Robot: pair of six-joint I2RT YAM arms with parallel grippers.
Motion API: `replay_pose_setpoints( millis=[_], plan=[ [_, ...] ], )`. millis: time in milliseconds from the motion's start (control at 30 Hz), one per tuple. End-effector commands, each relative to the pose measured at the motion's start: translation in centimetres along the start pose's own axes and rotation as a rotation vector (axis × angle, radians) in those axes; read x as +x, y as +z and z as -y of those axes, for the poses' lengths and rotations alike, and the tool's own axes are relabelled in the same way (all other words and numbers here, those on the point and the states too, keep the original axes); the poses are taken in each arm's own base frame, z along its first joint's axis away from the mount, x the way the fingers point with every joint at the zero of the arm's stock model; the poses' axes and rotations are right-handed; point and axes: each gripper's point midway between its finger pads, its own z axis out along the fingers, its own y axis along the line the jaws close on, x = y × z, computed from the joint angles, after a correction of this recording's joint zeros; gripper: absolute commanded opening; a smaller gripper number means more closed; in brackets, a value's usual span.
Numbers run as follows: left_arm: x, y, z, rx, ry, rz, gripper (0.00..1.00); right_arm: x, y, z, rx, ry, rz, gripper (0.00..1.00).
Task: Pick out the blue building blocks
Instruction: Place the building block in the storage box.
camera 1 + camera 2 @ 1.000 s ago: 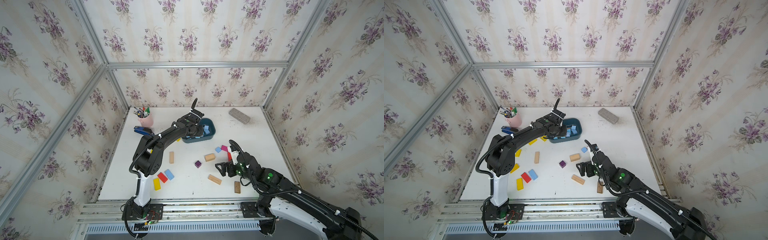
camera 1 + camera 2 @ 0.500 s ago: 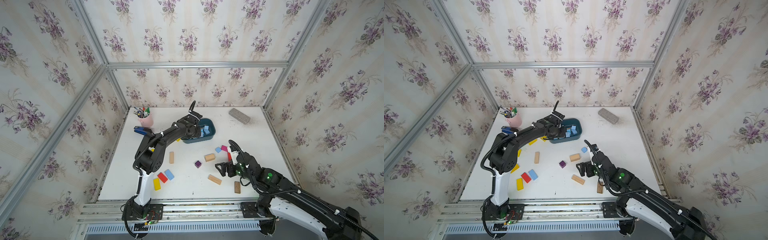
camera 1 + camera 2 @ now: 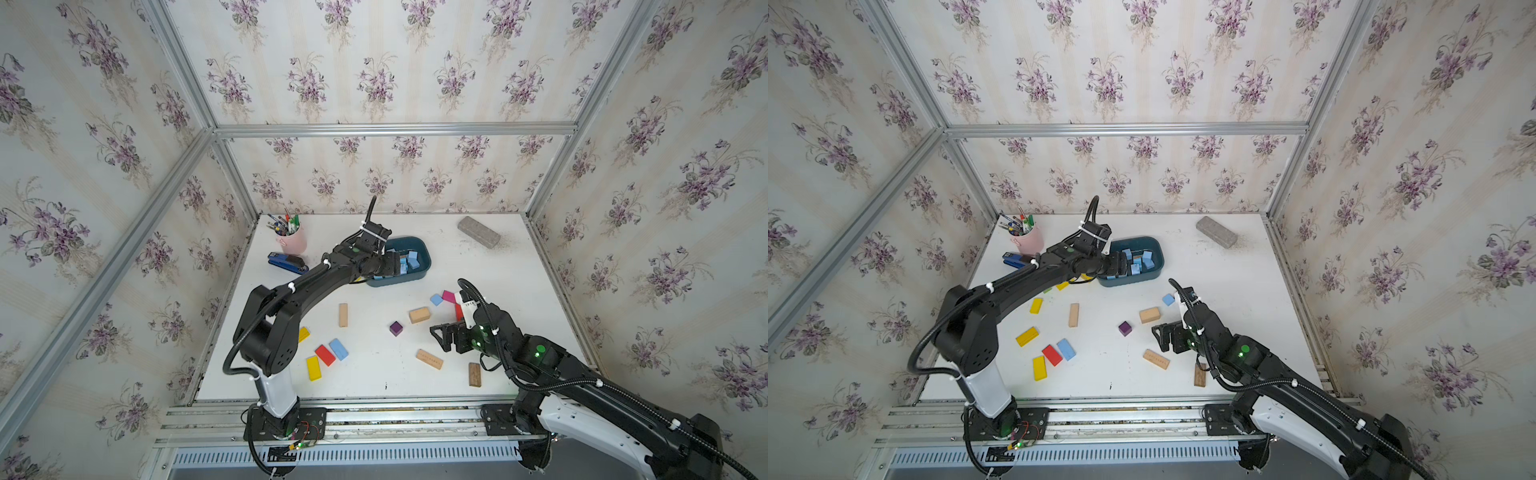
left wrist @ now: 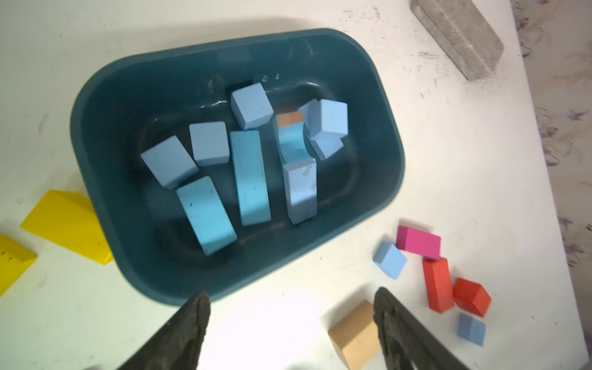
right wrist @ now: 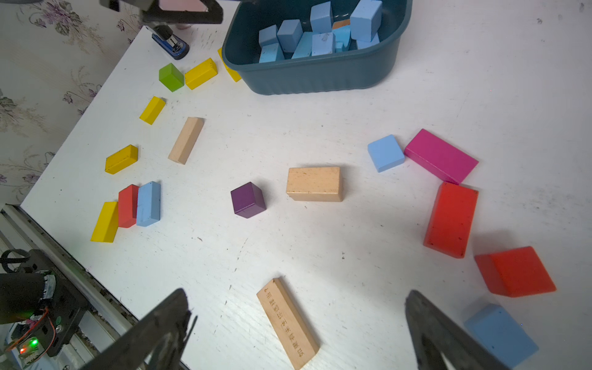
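Left tool (image 4: 291,296): spread wide, grips nothing. Hangs at the near rim of a dark teal plastic tub (image 4: 105,96). Just ahead of it, inside the tub, a heap of small light-blue wooden blocks (image 4: 250,176). Right tool (image 5: 298,298): spread wide too, empty, over the white desk (image 5: 352,96). Ahead of it, a light-blue cube (image 5: 385,152) just beside a pink wooden brick (image 5: 440,156). Close by one finger, another light-blue block (image 5: 499,333). Far to the other side, a light-blue brick (image 5: 148,203) against a red brick (image 5: 128,205).

Cream wallpaper (image 3: 374,75) with purple flower bouquets on three walls, silver aluminium frame bars (image 3: 395,129) along the corners, white scuffed tabletop (image 3: 498,266), metal mounting rails (image 3: 395,415) at its front edge, slotted white grille (image 3: 374,457) below, soft even light
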Motion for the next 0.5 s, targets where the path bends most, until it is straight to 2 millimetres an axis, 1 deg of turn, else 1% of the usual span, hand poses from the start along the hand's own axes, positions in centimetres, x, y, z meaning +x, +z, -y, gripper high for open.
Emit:
replay_pose_setpoints(
  millis=[0,67,100,133,167,233,333,467],
  plan=[
    [0.1,-2.5,0.6,0.062,0.014,0.052,0.87,-0.5,-0.2,0.0,0.008,0.008,0.014,1.0],
    [1.2,-3.8,0.2,0.073,0.014,0.061,0.9,-0.5,-0.3,0.0,0.008,0.009,0.011,1.0],
    [1.7,-4.6,-0.1,0.077,0.013,0.067,0.93,-0.6,-0.3,0.0,0.008,0.011,0.012,1.0],
    [2.2,-5.4,-0.3,0.08,0.012,0.076,0.94,-0.6,-0.3,0.0,0.007,0.015,0.011,1.0],
    [2.9,-6.1,-0.8,0.078,0.009,0.081,0.99,-0.4,-0.2,0.1,0.012,0.017,0.005,1.0],
    [4.0,-7.6,-1.3,0.086,0.001,0.103,0.99,-0.5,-0.2,0.1,0.02,0.026,0.002,1.0],
    [5.7,-9.0,-2.2,0.096,-0.013,0.118,0.99,-0.3,-0.1,1.0,0.078,0.064,-0.01,1.0],
    [7.2,-10.4,-2.8,0.12,-0.022,0.138,0.99,0.5,0.0,3.2,0.206,0.131,-0.045,1.0]
  ],
)
